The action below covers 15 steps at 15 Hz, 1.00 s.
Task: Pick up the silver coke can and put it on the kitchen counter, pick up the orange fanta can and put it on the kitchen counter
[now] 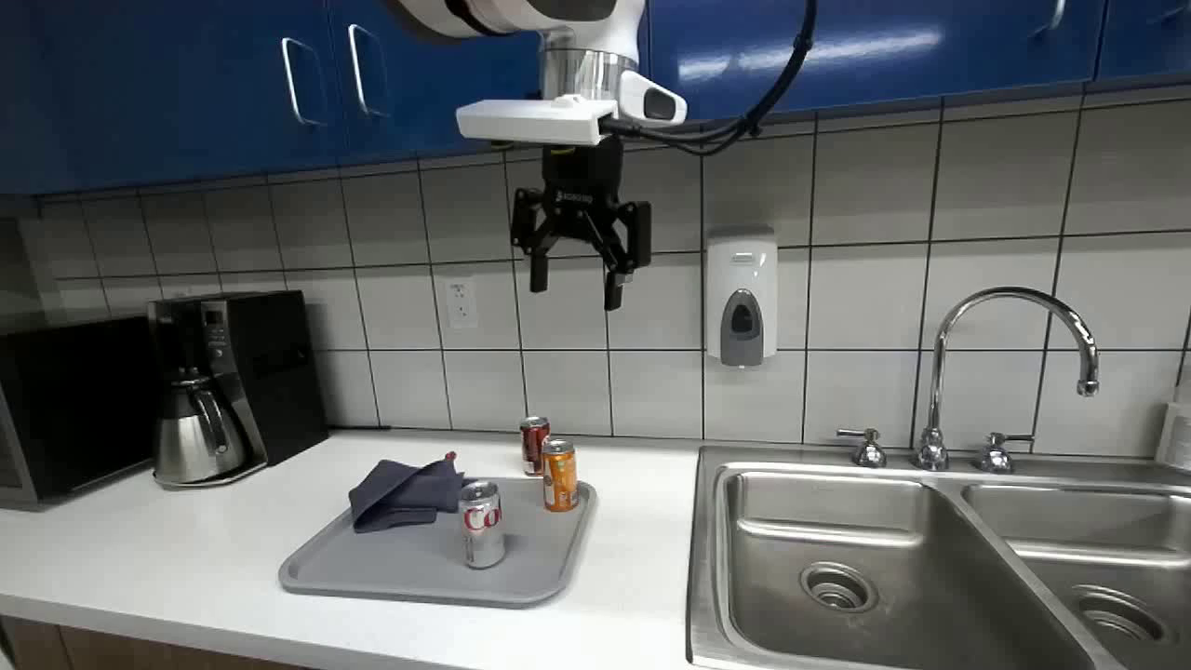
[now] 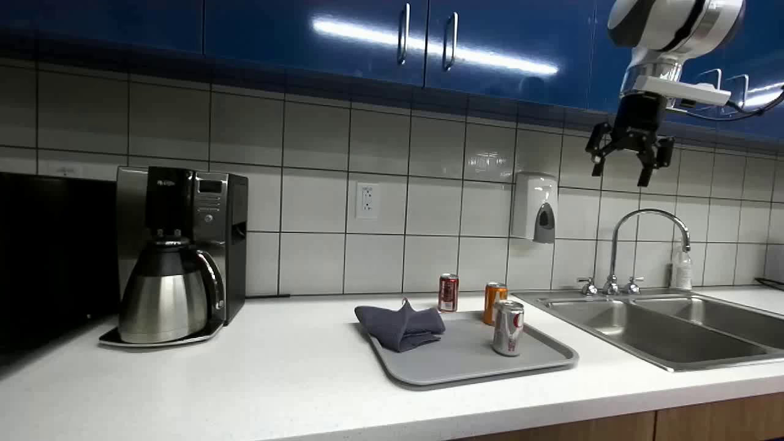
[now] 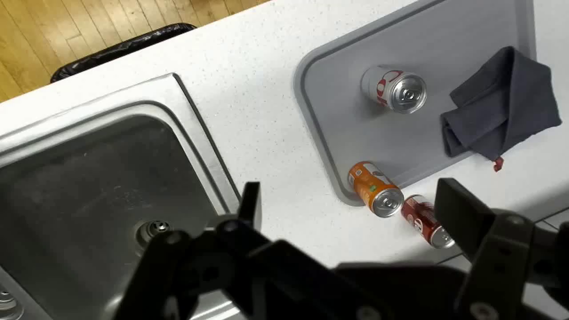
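Observation:
The silver coke can (image 1: 484, 540) stands upright on the grey tray, near its front edge. It also shows in an exterior view (image 2: 507, 335) and in the wrist view (image 3: 382, 86). The orange fanta can (image 1: 560, 479) stands upright at the tray's back corner on the sink side, also seen in an exterior view (image 2: 493, 301) and in the wrist view (image 3: 371, 182). Both cans rest on the tray, which lies on the white kitchen counter (image 1: 186, 549). My gripper (image 1: 575, 296) is open and empty, high above the counter and apart from the cans; its open fingers frame the wrist view (image 3: 349, 191).
A dark red can (image 1: 533, 445) stands behind the tray, close to the orange can. A dark cloth (image 1: 405, 498) lies on the grey tray (image 1: 372, 582). The steel sink (image 1: 702, 558) and faucet (image 1: 940, 372) are to one side, a coffee maker (image 1: 270, 372) to the other.

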{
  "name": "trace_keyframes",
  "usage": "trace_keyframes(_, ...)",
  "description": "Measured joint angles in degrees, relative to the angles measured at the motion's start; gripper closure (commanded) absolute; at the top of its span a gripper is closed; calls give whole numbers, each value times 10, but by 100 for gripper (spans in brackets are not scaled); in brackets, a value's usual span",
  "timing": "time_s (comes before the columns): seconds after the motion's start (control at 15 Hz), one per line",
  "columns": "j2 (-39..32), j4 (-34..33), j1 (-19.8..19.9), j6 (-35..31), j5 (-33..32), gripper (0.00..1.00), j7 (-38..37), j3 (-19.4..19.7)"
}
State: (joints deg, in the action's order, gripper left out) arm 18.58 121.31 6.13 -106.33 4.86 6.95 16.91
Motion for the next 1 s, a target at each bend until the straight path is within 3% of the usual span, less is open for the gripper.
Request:
trace_keyframes(0.6, -1, 2, 0, 0, 0, 0, 0, -2)
trace_keyframes(1.0, -13, 23, -1, -3, 0, 0, 0, -29)
